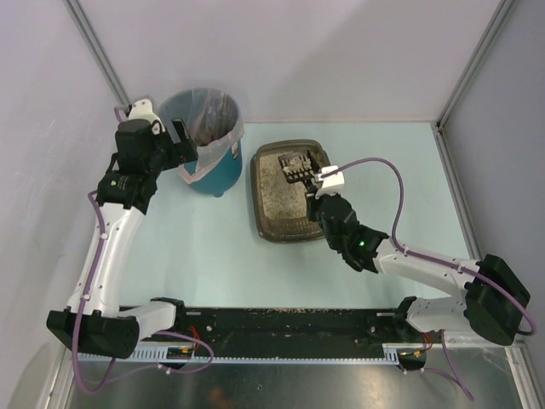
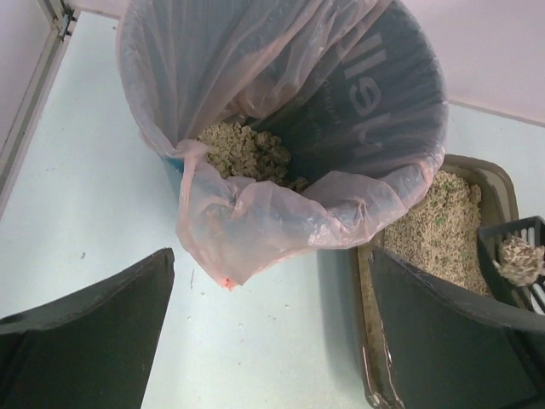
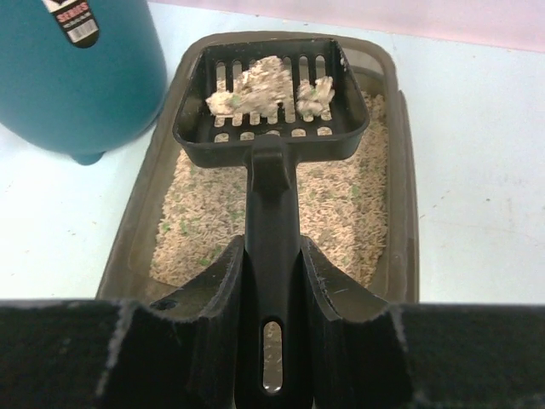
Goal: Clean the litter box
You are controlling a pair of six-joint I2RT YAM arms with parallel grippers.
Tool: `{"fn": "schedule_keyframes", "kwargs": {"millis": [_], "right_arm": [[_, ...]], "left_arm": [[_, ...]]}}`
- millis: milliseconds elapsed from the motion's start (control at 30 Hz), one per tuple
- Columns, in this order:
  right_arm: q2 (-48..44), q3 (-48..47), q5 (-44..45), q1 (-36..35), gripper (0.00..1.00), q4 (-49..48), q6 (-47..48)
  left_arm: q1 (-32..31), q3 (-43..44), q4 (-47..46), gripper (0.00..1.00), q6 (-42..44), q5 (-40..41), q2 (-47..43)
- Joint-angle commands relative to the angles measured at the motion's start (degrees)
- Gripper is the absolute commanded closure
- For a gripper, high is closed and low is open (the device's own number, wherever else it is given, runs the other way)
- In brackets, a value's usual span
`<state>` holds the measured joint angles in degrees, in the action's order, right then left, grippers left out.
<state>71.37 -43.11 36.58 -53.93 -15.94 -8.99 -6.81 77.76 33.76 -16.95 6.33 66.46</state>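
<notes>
The right fingers [image 3: 220,285] gripped a black scoop [image 3: 271,128] by its handle, level over the litter box [image 3: 136,217] so its clumps [image 3: 255,85] would not spill. The box sat on the bench [image 1: 196,247] just beside the teal bin [image 1: 213,170], where the left fingers [image 2: 85,341] hovered wide open, empty.

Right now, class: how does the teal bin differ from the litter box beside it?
The teal bin is round, tall and lined with a clear bag; the litter box is rectangular, shallow, grey-brown and unlined. The bin holds clumps heaped at its bottom; the litter box holds granules spread flat. Both stand on the table and hold litter.
</notes>
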Motion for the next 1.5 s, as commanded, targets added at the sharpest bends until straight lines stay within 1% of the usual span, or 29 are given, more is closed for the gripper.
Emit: {"fn": "schedule_keyframes", "kwargs": {"millis": [0, 67, 133, 167, 267, 333, 367, 433, 500, 567, 600, 667, 700, 767, 833, 900, 933, 967, 1000, 1033, 1067, 1100, 1133, 1200, 1267, 1300, 1367, 1400, 1467], "right_arm": [[1.3, -2.4, 1.3, -3.7, 1.00, -6.5, 7.1], [1.1, -2.5, 6.8, -2.5, 1.00, -4.2, 3.0], [-0.5, -2.2, -3.1, 1.0, 1.00, -2.0, -1.5], [-0.4, -2.2, -3.5, 0.3, 1.00, -3.0, 1.1], [0.3, -2.2, 8.6, -2.1, 1.00, -4.4, 2.1], [-1.1, -2.1, -2.4, 1.0, 1.00, -2.5, -0.9], [-0.9, -2.1, -3.8, 0.0, 1.00, -3.6, 2.3], [0.7, -2.2, 4.0, -3.3, 1.00, -6.8, 7.7], [0.6, -2.2, 7.5, -2.0, 1.00, -3.4, 1.9], [-0.3, -2.2, -3.8, 0.3, 1.00, -2.7, -0.8], [0.3, -2.2, -4.8, -1.3, 1.00, -5.2, 3.7], [2.2, -2.5, 5.7, -4.6, 1.00, -7.0, 8.2], [1.8, -2.4, 9.1, -3.4, 1.00, -4.7, 2.7], [-0.5, -1.7, 0.9, 0.8, 1.00, -0.9, -4.1], [-0.3, -1.6, -4.4, -0.4, 1.00, -5.0, 1.5], [2.5, -3.1, 3.3, -4.8, 1.00, -6.4, 8.3], [2.4, -3.4, 9.4, -4.0, 1.00, -5.1, 4.9], [1.3, -3.4, 9.7, -1.9, 1.00, -2.8, -0.3], [0.1, -2.7, 5.7, 0.1, 1.00, 0.3, -4.1], [-1.0, -2.1, -5.7, 2.5, 1.00, -1.1, -5.1], [-0.5, -2.2, -6.4, 0.9, 1.00, -2.8, -1.1], [0.2, -2.4, -4.6, -1.4, 1.00, -4.8, 3.8], [2.3, -3.1, 4.1, -4.5, 1.00, -5.1, 6.2], [1.8, -3.1, 8.8, -2.5, 1.00, -0.4, -0.8], [-0.3, -2.2, -4.3, 1.1, 1.00, 0.0, -3.9], [0.1, -2.2, -4.7, -0.5, 1.00, -3.2, -1.0], [2.3, -2.9, 3.6, -5.5, 1.00, -4.8, 5.5], [2.2, -2.8, 8.5, -5.0, 1.00, -3.2, 2.6], [0.6, -2.7, 3.0, -0.2, 1.00, 0.8, -3.9]], "left_arm": [[1.2, 4.1, -1.0, 0.00, -0.3, 0.5, 1.9], [1.4, 5.1, -1.0, 0.00, -0.5, -0.3, 3.1], [1.7, 6.3, -1.1, 0.00, -0.5, -0.8, 4.0], [2.0, 6.8, -1.0, 0.00, -0.3, -1.3, 4.5], [5.3, 7.9, -1.1, 0.00, -1.7, -4.0, 6.3], [6.6, 8.3, -1.1, 0.00, -2.6, -5.4, 6.9], [8.3, 8.5, -1.1, 0.00, -2.9, -5.7, 7.2], [9.0, 9.1, -1.1, 0.00, -2.7, -5.8, 8.0], [10.2, 9.2, -1.1, 0.00, -2.8, -5.8, 8.3], [11.1, 9.2, -1.2, 0.00, -3.1, -7.2, 9.0], [11.5, 9.2, -1.1, 0.00, -3.3, -7.8, 9.2], [12.3, 9.3, -1.1, 0.00, -4.1, -8.6, 9.9], [12.5, 9.3, -1.1, 0.00, -4.2, -9.4, 10.0], [12.8, 9.4, -1.2, 0.00, -4.4, -9.4, 10.4], [13.0, 9.7, -1.3, 0.00, -4.8, -9.8, 11.0], [13.3, 10.0, -1.4, 0.00, -4.9, -9.8, 12.2], [13.5, 10.7, -1.4, 0.00, -5.5, -9.4, 12.6], [13.7, 10.9, -1.5, 0.00, -5.7, -9.2, 12.9], [13.8, 11.3, -1.5, 0.00, -5.9, -9.1, 13.6], [14.0, 12.1, -1.4, 0.00, -6.1, -9.2, 14.0], [14.3, 12.4, -1.4, 0.00, -6.3, -9.6, 14.5], [14.5, 12.8, -1.5, 0.00, -6.4, -9.8, 15.4], [14.6, 13.5, -1.5, 0.00, -7.0, -10.0, 16.0], [14.7, 14.1, -1.5, 0.00, -7.1, -10.6, 17.4], [14.8, 14.9, -1.5, 0.01, -7.1, -11.0, 18.3], [14.9, 15.1, -1.6, 0.01, -7.1, -11.2, 19.1], [15.0, 15.7, -1.6, 0.02, -7.2, -11.4, 20.1], [15.0, 15.8, -1.6, 0.04, -7.2, -11.8, 20.9], [15.0, 15.9, -1.6, 0.06, -7.1, -12.0, 21.6]]}}
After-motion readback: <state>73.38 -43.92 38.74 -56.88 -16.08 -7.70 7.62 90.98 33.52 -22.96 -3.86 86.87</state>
